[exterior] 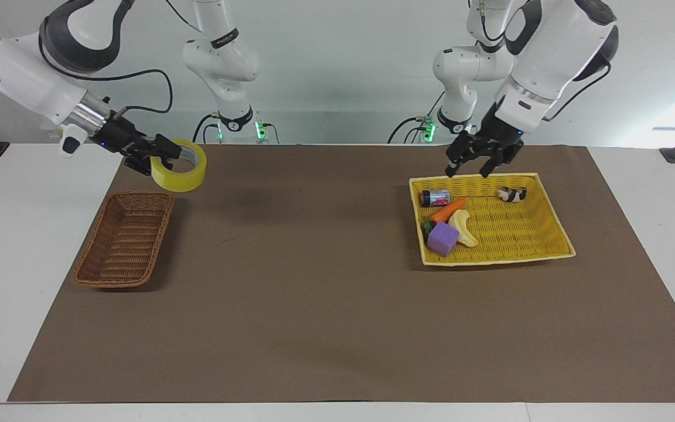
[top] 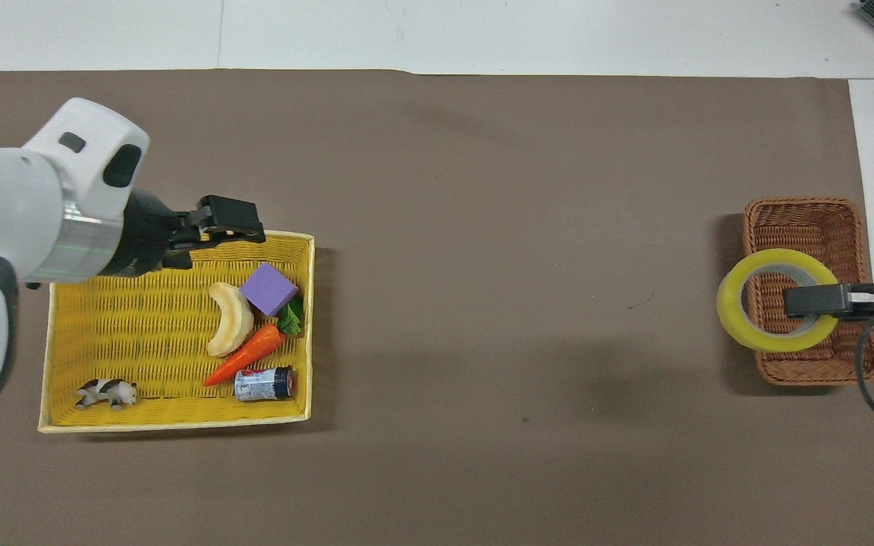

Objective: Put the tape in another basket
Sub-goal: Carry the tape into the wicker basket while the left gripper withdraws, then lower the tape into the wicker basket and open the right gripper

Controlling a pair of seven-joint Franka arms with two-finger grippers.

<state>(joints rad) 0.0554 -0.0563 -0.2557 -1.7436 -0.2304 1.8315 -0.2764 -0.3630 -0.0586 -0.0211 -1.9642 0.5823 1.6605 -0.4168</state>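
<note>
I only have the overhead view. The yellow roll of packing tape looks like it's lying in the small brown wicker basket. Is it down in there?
Observer: No. The facing view shows the translucent yellow roll of packing tape held in the air by the right gripper, well above the brown woven wicker basket.
Operator: Is the left gripper touching the tray?
Observer: No. The left gripper hangs open in the air over the flat yellow woven tray, touching nothing.

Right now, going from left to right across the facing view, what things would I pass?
Right gripper holding the tape → brown basket below them → yellow tray with its toys, the left gripper open above its rim.
</note>
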